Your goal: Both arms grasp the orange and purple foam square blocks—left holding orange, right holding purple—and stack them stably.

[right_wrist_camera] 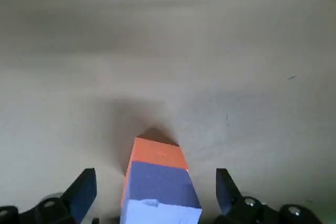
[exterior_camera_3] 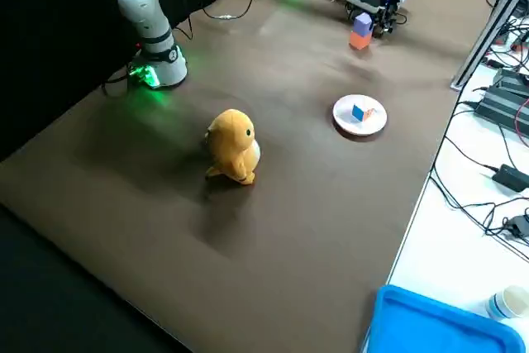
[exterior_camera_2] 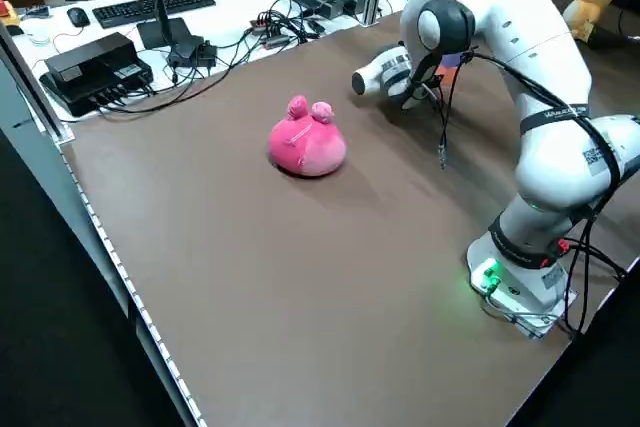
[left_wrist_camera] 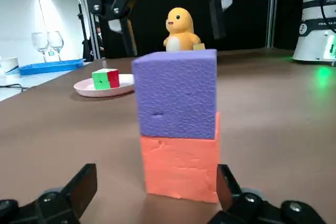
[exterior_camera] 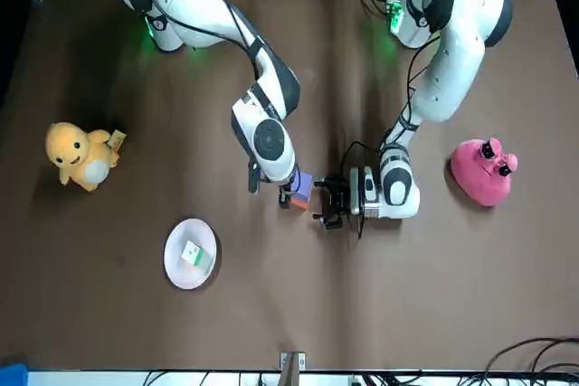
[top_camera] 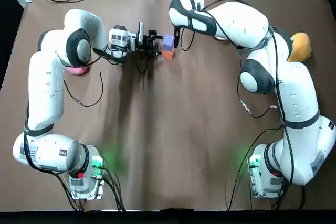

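Observation:
The purple foam block (left_wrist_camera: 176, 93) sits squarely on the orange foam block (left_wrist_camera: 181, 166), which rests on the brown table (top_camera: 173, 129). From overhead the stack shows as purple (top_camera: 168, 41) over orange (top_camera: 167, 54). My left gripper (left_wrist_camera: 155, 195) lies low beside the stack, open, with both fingers short of the orange block. My right gripper (right_wrist_camera: 155, 198) hangs over the stack, open, its fingers (right_wrist_camera: 79, 192) on either side of the purple block (right_wrist_camera: 160, 192) without touching it. The orange block (right_wrist_camera: 157, 153) shows beneath.
A pink plush (top_camera: 77, 69) lies beside the left arm. A yellow plush (exterior_camera: 81, 155) sits on the right arm's side of the table. A white plate (exterior_camera: 174, 264) carrying a small green and red cube stands toward the far edge.

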`<state>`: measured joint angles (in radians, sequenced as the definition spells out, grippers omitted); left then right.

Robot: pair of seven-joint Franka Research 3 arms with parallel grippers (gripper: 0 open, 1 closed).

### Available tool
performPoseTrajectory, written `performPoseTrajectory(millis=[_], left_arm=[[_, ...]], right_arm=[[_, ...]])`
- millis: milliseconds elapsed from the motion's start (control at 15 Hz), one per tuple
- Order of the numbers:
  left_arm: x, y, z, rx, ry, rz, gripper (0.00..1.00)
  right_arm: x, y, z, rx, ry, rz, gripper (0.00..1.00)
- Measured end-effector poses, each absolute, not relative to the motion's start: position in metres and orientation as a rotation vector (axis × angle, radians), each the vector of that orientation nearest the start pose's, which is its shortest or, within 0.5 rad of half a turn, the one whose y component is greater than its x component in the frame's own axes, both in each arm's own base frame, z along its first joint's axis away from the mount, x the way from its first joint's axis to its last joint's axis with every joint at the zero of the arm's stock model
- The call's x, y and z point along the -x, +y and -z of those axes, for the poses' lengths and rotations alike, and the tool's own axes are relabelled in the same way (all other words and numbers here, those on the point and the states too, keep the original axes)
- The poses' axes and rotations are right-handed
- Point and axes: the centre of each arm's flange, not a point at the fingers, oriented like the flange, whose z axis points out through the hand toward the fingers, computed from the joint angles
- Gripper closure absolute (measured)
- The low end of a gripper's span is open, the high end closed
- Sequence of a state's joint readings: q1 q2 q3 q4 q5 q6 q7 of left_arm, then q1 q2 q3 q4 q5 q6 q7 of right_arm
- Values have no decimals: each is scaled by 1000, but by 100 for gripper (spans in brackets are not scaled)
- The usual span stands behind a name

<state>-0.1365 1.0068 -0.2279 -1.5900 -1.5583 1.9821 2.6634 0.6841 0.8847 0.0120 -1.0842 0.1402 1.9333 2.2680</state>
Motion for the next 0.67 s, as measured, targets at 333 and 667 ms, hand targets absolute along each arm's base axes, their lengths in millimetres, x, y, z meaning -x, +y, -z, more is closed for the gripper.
performPoseTrajectory(millis=[333, 667], left_arm=[[-614, -249, -88, -1214, -1486, -1160, 0], [-653, -180, -158, -1168, -1716, -1184, 0]], right_arm=[[-596, 483, -317, 2155, 2317, -231, 0], [-610, 453, -380, 2210, 2225, -229, 0]])
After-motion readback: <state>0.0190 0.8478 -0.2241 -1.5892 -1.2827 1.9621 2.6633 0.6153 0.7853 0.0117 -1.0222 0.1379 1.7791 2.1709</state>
